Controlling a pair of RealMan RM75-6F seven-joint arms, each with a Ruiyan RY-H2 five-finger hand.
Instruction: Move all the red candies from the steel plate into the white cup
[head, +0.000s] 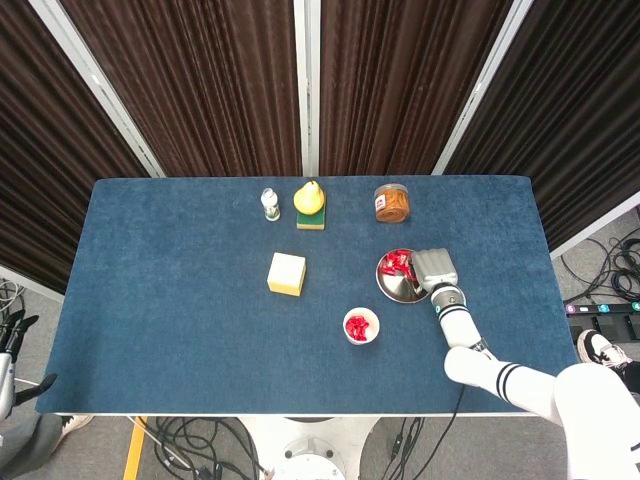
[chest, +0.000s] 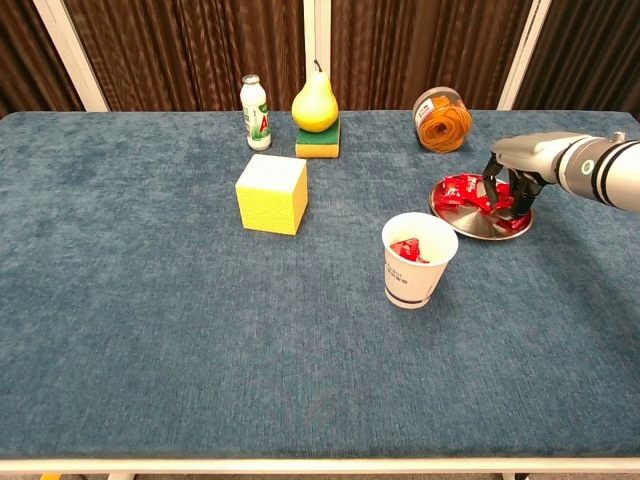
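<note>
Right hand (chest: 512, 185): fingers curled down onto red wrapped candies (chest: 462, 187) in round steel plate (chest: 470, 224); grip unclear.
Left hand (head: 10, 335): off table's left edge, empty, fingers apart.
Open room: bare blue cloth between plate and white paper cup (chest: 418, 262).
Nearby: clear jar (chest: 443, 120) beyond plate, apart.

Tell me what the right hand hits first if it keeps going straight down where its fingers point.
Most likely the red candies on the steel plate; the right hand has its fingers pointing down among them, though contact is unclear.

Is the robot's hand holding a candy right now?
Cannot tell. The right hand reaches down among the red candies on the steel plate, but its fingertips are hidden there.
</note>
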